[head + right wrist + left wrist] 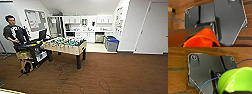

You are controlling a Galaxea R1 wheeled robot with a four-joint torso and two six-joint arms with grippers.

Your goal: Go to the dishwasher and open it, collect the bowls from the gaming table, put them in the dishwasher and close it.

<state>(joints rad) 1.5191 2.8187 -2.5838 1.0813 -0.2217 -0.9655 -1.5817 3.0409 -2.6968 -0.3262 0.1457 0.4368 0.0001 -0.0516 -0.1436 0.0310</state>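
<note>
Left tool apparently carries a green bowl (pixel 234 80), right tool an orange bowl (pixel 202 38); their grip cannot be confirmed. Dishwasher (pixel 99 37) stands far ahead, beyond the football table (pixel 65 45); carry both bowls level.

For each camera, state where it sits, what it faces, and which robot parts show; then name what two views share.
Head view: high on the robot, facing forward and down at the gaming table, a standing person, the kitchen beyond.
Left wrist view: on the left wrist, facing the floor; dark plate, green bowl.
Right wrist view: on the right wrist, facing the floor; dark plate, orange bowl.
Shared: brown wood floor.
</note>
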